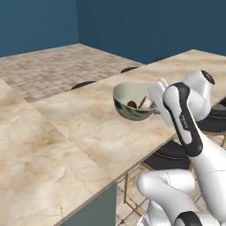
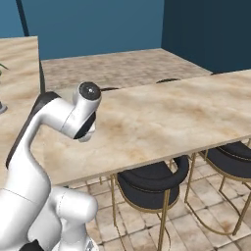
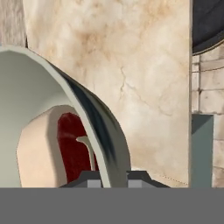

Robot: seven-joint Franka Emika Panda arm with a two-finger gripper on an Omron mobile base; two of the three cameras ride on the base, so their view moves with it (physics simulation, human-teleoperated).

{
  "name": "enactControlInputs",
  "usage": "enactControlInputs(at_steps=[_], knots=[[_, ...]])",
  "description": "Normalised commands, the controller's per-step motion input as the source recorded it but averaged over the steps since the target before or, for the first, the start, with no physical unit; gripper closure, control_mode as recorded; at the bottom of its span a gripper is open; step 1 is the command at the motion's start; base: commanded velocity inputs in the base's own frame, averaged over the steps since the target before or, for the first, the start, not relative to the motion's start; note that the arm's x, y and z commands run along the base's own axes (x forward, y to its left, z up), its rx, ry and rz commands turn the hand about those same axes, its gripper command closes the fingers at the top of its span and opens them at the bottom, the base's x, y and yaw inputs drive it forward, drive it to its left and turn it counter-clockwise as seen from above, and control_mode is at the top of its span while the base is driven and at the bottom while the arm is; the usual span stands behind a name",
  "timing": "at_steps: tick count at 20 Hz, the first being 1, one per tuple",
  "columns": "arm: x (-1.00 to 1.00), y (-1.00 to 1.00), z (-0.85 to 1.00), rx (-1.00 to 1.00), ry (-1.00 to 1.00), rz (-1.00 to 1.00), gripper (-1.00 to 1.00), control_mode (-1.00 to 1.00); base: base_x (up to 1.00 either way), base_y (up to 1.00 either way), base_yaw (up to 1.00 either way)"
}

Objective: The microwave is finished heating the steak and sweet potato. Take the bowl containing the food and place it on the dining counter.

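The table stretches from the left, its near stretch bare. Above its middle hangs the bowl, tilted slightly, with the steak and sweet potato inside. At its right rim the claw is clamped on the bowl wall. To finish well, it should level the bowl, lower it straight onto the table away from the edge, then let go. Stools stand below.

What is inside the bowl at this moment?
The bowl holds the sweet potato, a dark brown lump, and beside it the steak, pale-sided with a red face. The near wall covers their lower parts and the bowl's floor, so anything else inside stays unseen.
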Motion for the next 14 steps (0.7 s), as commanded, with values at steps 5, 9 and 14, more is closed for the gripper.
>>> enactControlInputs(at_steps=[5, 9, 14], knots=[[1.0, -0.63, -0.14, 0.0, 0.3, -0.06, 1.0, -1.0, 0.0, 0.0, 0.0], [1.0, -0.33, -0.49, -0.03, 0.07, -0.06, 1.0, -1.0, 0.0, 0.0, 0.0], [1.0, -0.28, -0.87, -0.12, 0.01, -0.11, 1.0, -1.0, 0.0, 0.0, 0.0]])
